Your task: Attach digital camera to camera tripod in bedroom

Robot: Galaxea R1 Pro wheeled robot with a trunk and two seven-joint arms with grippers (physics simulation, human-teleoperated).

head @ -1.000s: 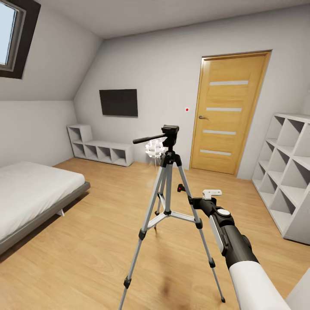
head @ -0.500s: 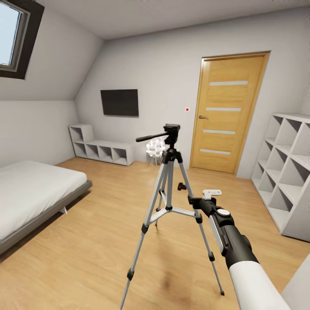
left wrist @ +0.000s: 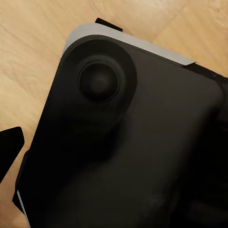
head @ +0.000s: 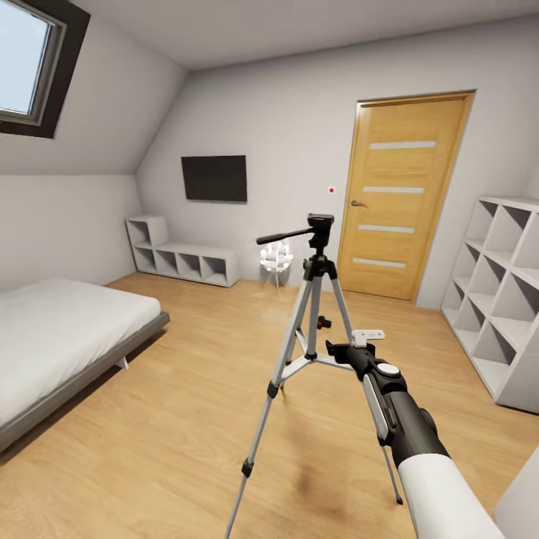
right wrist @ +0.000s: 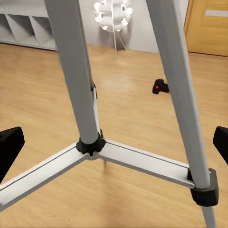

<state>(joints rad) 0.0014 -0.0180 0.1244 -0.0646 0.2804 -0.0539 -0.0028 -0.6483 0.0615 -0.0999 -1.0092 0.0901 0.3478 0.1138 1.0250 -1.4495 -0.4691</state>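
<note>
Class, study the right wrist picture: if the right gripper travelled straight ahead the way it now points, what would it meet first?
Most likely the camera tripod: its silver legs and centre brace lie directly ahead of the open right gripper. The digital camera lies farther off on the floor; depth is uncertain.

My view: attic bedroom w/ low bed, sloped walls, wall TV, cube shelves, wooden door.

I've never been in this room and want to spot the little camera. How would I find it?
Find the tall silver-legged camera tripod mid-room, before the wooden door. On the wood floor just beyond its legs lies the digital camera, small, black, with a red spot, far lower than the white lamp behind.
</note>
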